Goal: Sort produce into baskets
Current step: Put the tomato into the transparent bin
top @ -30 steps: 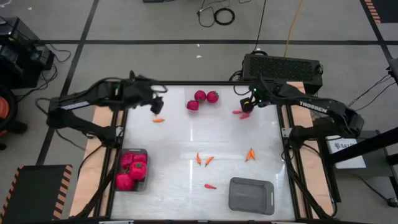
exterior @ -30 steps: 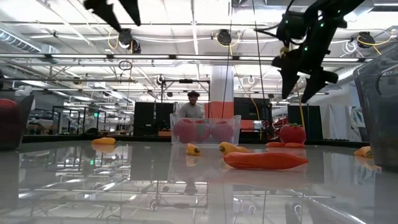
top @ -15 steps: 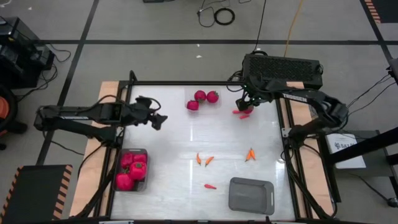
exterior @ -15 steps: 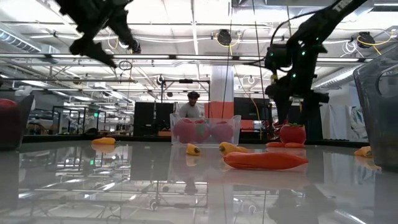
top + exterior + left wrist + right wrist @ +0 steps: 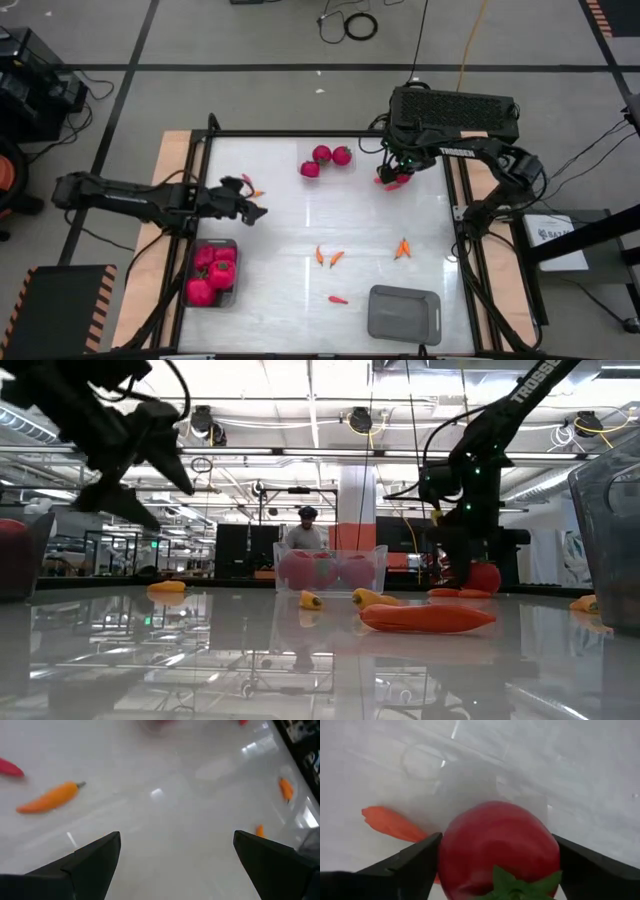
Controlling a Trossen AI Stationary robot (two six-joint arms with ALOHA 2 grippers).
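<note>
right gripper (image 5: 495, 865) now lowered around tomato (image 5: 499, 847), fingers apart

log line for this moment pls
left gripper: open, above table | right gripper: open, straddling red tomato | phase: pre-grasp

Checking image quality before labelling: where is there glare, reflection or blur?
Low view: glossy table mirrors the ceiling lights. High view: pale glare streak mid-table. Left wrist view: orange pepper soft, motion-smeared. Right wrist view: tomato fills the frame, slightly soft.
</note>
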